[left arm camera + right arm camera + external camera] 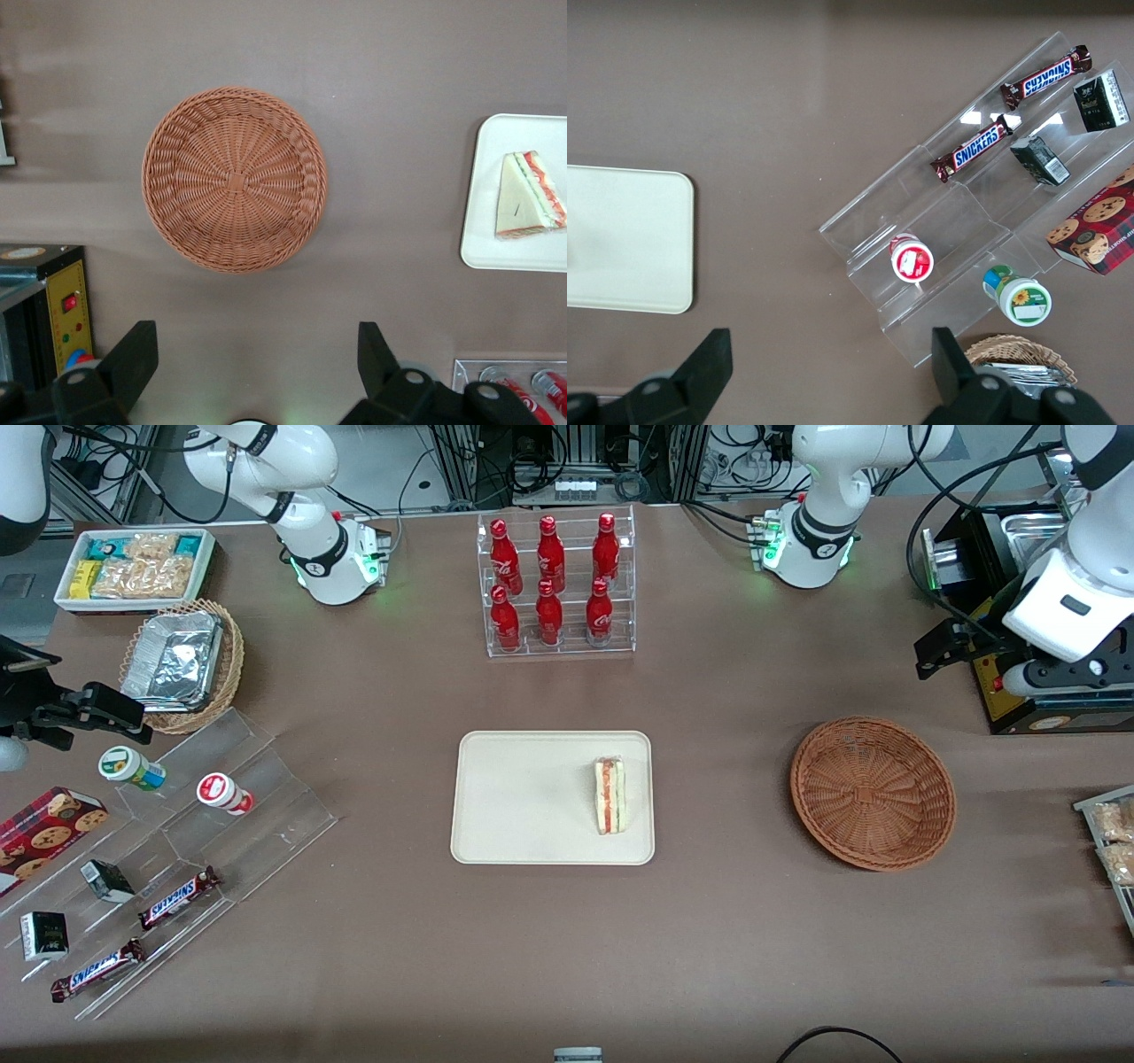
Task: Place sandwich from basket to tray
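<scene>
The jaws (252, 372) stand wide apart and empty, raised above the bench (726, 921) toward the working arm's end, near the basket (873, 793), which holds nothing. The sandwich (610, 795) lies on the tray (523, 797), so the task looks finished.

The small triangular sandwich (610, 795) with red and green filling is laid on the flat cream rectangular tray (523, 797), at its end nearer the round reddish-brown wicker basket (873, 791). The claw (252, 367) is held open above the table, well apart from them.
</scene>
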### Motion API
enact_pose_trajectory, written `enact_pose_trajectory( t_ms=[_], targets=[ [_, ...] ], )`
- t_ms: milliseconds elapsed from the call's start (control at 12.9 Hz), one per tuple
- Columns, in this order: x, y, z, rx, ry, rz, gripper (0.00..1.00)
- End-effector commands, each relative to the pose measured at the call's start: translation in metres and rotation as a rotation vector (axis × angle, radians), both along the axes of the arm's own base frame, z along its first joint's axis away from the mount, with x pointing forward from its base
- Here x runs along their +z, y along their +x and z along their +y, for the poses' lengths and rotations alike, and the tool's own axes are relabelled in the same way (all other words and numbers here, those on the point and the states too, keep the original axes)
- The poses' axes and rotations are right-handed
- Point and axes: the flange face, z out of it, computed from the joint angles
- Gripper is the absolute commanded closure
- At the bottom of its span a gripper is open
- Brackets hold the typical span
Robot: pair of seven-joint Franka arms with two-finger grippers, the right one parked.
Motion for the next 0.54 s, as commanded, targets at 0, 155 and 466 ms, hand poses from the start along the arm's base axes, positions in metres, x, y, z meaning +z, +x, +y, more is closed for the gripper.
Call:
enact_pose_trajectory(
  t_ms=[0, 155, 466],
  targets=[
    [0.0080, -0.0027, 0.0028, -0.038, 0.012, 0.007, 0.00],
    [0.0111, -0.0044, 0.0002, -0.039, 0.010, 0.001, 0.00],
    [0.0112, -0.0061, -0.0044, -0.035, 0.013, 0.002, 0.00]
  ],
)
